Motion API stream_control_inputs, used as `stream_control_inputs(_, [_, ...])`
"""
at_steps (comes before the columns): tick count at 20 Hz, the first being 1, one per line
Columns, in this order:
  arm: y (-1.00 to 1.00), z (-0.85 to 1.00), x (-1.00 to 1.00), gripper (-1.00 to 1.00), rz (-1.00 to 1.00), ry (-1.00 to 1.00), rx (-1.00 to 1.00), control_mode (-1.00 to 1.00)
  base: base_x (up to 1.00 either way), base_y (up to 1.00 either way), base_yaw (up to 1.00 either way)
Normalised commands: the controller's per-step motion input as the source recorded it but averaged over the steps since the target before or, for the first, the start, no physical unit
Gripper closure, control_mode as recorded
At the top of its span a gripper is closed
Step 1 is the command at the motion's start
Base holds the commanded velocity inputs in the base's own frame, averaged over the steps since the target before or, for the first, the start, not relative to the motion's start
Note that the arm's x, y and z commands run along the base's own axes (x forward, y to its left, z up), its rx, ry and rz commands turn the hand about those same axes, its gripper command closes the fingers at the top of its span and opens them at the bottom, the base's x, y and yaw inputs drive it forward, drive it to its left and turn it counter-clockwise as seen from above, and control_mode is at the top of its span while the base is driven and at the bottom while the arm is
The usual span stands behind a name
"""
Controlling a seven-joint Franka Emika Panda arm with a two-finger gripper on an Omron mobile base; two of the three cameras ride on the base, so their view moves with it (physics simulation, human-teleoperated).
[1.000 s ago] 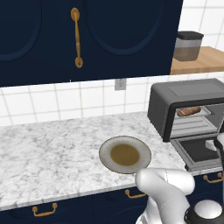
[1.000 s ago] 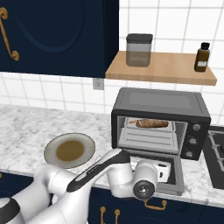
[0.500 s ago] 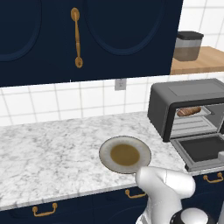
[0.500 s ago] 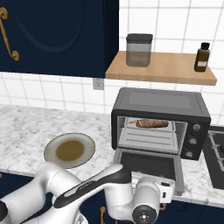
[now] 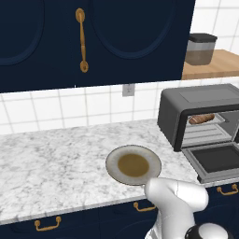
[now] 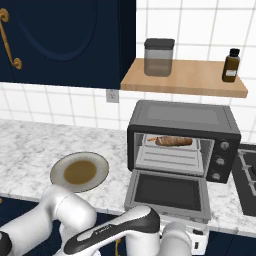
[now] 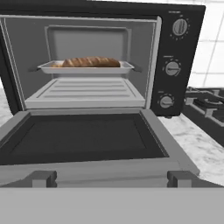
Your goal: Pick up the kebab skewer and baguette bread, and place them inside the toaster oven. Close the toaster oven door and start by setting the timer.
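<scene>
The white arm point(image 6: 70, 215) is folded low. In the right base view it comes up from the lower left as a thick rounded segment and bends over. A forearm link point(image 6: 112, 230) with a dark stripe along its side then runs nearly level toward the right. The link ends in a rounded white wrist point(image 6: 175, 239) at the bottom edge of that view. In the left base view the arm shows at lower right as a bulky white elbow point(image 5: 177, 198), with a dark joint point(image 5: 203, 232) just below it. The claw points forward and roughly level, its jaws spread to their widest with nothing between them.
</scene>
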Motion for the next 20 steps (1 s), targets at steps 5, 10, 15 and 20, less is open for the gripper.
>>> stream_control_inputs(5, [-0.01,-0.35,-0.14,-1.0,0.02,-0.01,0.0,-1.0,0.0,0.0,0.0])
stream_control_inputs(10, [0.0,-0.16,0.0,-1.0,0.01,0.0,0.0,-1.0,0.0,0.0,0.0])
stream_control_inputs(15, [0.03,-0.13,0.07,-1.0,0.0,0.0,0.0,-1.0,0.0,0.0,0.0])
stream_control_inputs(20, [0.2,-0.1,0.17,-1.0,0.0,0.0,0.0,-1.0,0.0,0.0,0.0])
